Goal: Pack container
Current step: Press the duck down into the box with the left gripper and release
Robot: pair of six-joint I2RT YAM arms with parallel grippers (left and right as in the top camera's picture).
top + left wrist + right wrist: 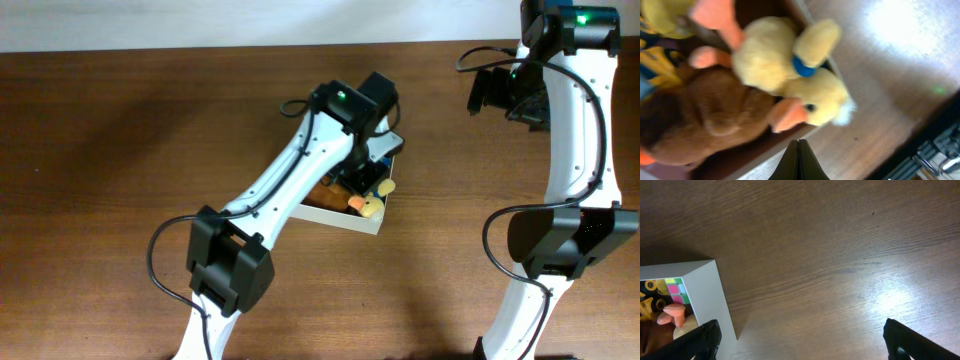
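The container (345, 222) is a white-walled shallow box at the table's middle, holding plush toys. A yellow duck (785, 65) with an orange beak lies at its wall, against a brown plush (705, 120); the duck also shows in the overhead view (372, 207). My left gripper (798, 142) is shut and empty, just above the container's wall (760, 164) beside the duck. My right gripper (805, 345) is open wide and empty over bare table, right of the container's corner (705, 290). In the overhead view it sits at the back right (495, 90).
A yellow and blue toy (655, 60) lies deeper in the box. A toy with pink and green squares (675, 291) shows inside the corner. The left arm (290, 180) covers much of the box from above. The wooden table (120, 150) stretches left and right.
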